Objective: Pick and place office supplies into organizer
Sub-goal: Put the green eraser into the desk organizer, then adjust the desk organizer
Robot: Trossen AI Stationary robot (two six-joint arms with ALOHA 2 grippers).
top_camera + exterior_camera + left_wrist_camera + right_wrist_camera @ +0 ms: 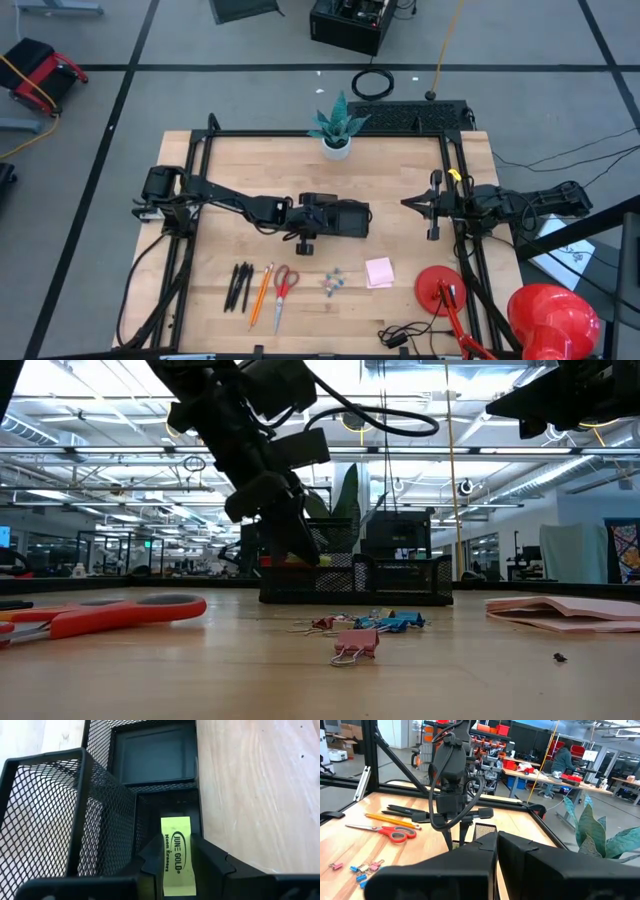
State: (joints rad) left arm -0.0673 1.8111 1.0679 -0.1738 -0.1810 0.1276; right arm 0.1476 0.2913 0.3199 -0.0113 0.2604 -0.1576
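The organizer (352,226), a black mesh tray, stands mid-table. My left gripper (176,845) reaches down into it (290,550), opening around a small yellow eraser (176,837). On the near part of the table lie black pens (240,288), two orange pencils (262,295), red-handled scissors (283,293), a cluster of small clips (333,283) and a pink sticky-note pad (379,272). My right gripper (405,204) hangs shut and holds nothing, above the table's right side, clear of everything. My left gripper has the yellow eraser between its two fingers (150,865), which run along it. The fingers slant down from the table's left into a narrow compartment of the organizer (170,800). I cannot tell whether the eraser's lower end touches the compartment floor.
A potted plant (335,130) stands at the table's far edge. A red lamp with its round base (440,290) and a cable (400,335) takes up the near right corner. Bare wood lies between the organizer and the row of supplies.
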